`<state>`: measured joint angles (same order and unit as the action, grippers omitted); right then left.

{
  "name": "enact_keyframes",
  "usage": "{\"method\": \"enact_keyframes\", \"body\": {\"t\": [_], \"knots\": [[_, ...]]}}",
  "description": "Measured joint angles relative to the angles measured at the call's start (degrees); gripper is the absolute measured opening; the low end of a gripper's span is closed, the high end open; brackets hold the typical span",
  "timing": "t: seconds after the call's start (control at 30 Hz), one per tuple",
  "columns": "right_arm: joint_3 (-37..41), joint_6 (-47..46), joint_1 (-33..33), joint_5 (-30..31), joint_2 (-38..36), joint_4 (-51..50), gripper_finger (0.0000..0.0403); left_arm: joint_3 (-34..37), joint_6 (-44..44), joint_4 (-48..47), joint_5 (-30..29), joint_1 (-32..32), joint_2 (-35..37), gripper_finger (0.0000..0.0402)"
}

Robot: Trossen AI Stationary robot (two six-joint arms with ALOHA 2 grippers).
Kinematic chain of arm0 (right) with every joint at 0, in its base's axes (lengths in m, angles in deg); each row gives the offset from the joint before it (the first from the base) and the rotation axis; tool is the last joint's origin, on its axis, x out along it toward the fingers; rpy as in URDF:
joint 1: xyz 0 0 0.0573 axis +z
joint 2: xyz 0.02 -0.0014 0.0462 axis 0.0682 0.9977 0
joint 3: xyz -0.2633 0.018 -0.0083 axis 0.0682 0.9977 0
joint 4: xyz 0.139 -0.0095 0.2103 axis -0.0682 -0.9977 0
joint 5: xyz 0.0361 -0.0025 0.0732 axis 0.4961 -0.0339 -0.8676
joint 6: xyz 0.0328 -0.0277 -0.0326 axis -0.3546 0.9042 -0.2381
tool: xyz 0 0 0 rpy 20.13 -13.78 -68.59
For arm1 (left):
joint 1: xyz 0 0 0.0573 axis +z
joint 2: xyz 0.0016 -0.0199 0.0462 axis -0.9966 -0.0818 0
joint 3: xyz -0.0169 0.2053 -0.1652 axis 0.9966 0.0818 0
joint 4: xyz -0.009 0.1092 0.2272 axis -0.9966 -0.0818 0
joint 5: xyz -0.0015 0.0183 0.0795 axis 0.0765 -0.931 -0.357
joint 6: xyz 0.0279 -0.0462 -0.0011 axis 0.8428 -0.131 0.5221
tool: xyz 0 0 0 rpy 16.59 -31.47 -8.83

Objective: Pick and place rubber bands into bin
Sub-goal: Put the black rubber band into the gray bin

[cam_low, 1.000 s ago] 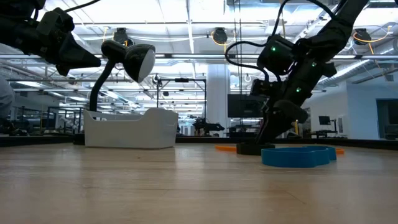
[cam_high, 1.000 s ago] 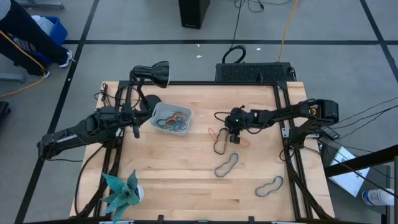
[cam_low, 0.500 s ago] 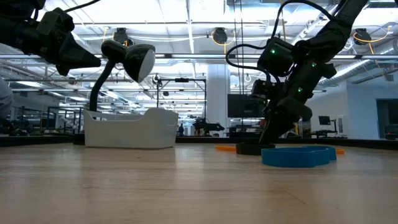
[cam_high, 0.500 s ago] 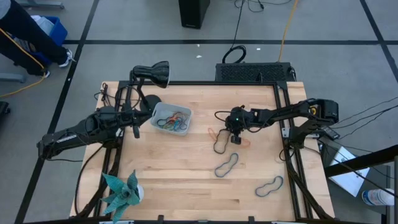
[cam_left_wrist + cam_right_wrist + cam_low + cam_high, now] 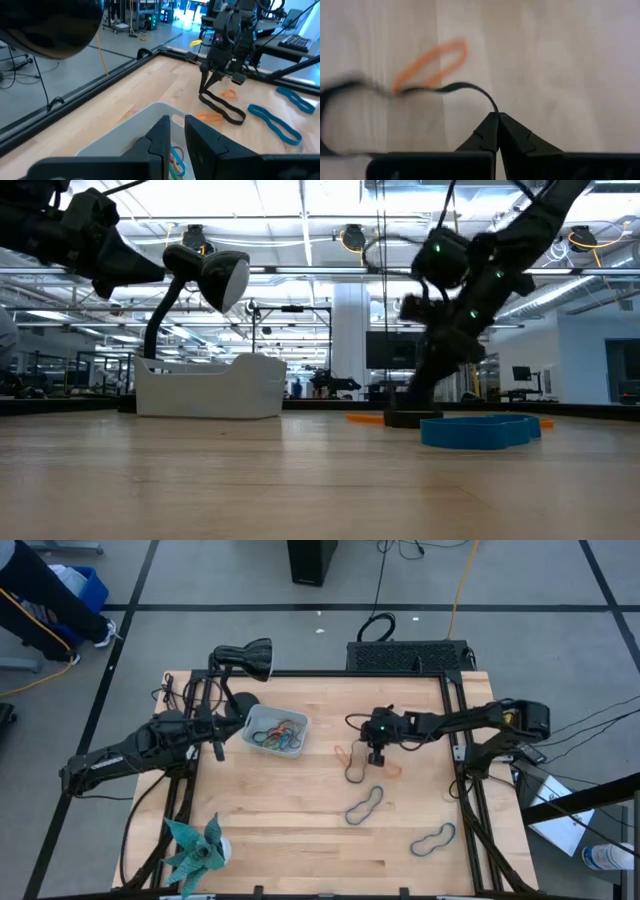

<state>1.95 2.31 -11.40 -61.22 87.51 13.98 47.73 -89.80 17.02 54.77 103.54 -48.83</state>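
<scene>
While the left fingers stand slightly parted over the bin, the right fingers pinch a black rubber band.

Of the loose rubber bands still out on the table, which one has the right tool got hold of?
The black rubber band. The right tool is shut on its end. The two blue bands lie untouched, apart from it.

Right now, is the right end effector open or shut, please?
Shut: the right end effector pinches the black band, its fingertips meeting.
</scene>
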Motion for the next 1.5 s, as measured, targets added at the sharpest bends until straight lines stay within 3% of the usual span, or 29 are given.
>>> {"method": "enact_keyframes", "body": {"t": [0.5,0.7,0.9,1.1,1.27,1.5], "knots": [[-3.83,5.39,0.02,0.03,-28.43,0.26,0.0001,0.0,-1.31,0.55,-0.27,-0.02,0.0,0.0063],[-3.85,5.27,0.02,0.02,-34.49,0.49,0.0,0.0,-1.9,2.12,-0.17,-0.01,0.0,0.0063],[-3.83,2.51,0.96,-0.22,-32.4,1.71,0.0,0.0,-4.17,4.01,3.42,-0.02,0.0,0.0063],[-3.85,3.85,4.86,-0.39,-25.74,10.43,0.0,0.0,-8.3,8.71,9.33,-0.02,-2.11,0.0063],[-3.83,4.43,6.98,-0.94,-20.42,17.43,0.0,-0.02,-8.83,20.12,18.29,-0.72,-10.17,0.0063],[-4.8,2.85,7.94,-7.87,-15.99,22.51,0.0,-0.02,1.74,38.47,19.21,-7.18,-29.57,0.0063]]}}
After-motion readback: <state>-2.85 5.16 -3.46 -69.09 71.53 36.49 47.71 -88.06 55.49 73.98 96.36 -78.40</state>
